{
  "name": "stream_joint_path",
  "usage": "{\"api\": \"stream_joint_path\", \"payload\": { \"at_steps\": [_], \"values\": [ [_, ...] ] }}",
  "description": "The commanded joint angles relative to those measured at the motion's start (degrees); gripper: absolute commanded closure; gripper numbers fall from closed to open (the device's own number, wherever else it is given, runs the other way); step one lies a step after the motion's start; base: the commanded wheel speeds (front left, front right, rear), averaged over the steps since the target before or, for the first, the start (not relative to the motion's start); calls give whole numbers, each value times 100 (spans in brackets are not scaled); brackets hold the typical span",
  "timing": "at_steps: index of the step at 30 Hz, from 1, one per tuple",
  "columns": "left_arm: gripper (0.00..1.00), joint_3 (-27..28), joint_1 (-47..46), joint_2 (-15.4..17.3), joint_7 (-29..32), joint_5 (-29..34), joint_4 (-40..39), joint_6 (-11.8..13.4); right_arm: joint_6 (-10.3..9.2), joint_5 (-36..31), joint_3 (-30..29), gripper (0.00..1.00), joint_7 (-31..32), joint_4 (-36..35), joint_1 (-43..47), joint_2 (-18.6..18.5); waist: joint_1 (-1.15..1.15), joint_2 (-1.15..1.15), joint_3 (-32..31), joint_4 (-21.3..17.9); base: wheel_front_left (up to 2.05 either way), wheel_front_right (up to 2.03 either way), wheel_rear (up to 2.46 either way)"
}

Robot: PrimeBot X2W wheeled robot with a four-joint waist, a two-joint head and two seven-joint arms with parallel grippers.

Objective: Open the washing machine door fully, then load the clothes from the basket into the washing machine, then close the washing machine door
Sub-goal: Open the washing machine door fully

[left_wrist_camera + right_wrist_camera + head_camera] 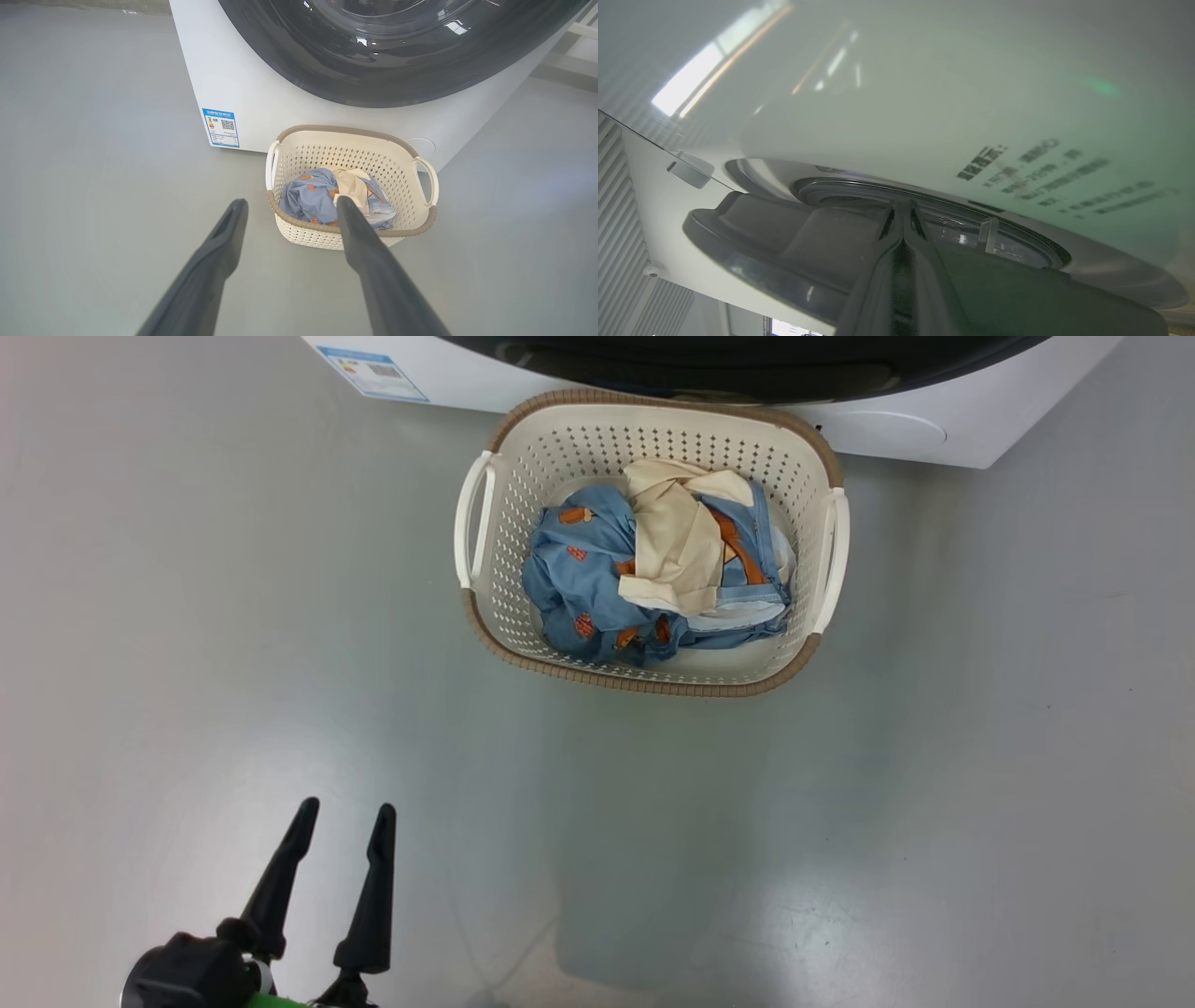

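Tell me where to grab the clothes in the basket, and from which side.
Pinch the raised cream-beige fold on top of the clothes, coming straight down from above. The basket walls ring the pile on every side, and that crumpled fold stands highest, so the open left gripper likely catches it first.

The basket is cream-white, pierced all over with rows of small holes, and its rim is a woven-look brown. The clothes in it are light blue dotted with orange-brown prints — the cloth on top is plain cream-beige. The washing machine is white with a small blue label; its door is glossy black. The floor is flat grey. The left pincer is black with green at its base, the right pincer dark grey.
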Motion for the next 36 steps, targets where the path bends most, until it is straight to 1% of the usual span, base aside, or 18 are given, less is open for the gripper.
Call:
{"api": "stream_joint_path", "payload": {
  "at_steps": [1, 11, 19, 36],
  "values": [
    [0, 167, 38, 58, -37, 47, -131, -9, 9, -78, 74, 100, 52, -125, -156, 27, 0, 0, -4, -2, 0, 0, 0],
    [0, 134, -17, 58, -37, 1, -112, -9, 9, -57, 235, 100, 98, -40, -232, -34, 0, 0, 74, 61, 0, 0, 0],
    [0, 179, -112, 64, -37, -31, -63, -9, 9, -28, 474, 100, 261, -43, -292, 15, 0, 0, 88, 53, 0, 0, 0],
    [0, 196, -211, 51, -37, -27, -15, -9, 9, 38, 854, 100, 558, -97, 65, 139, 0, 0, -253, -198, 0, 0, 0]
  ]
}}
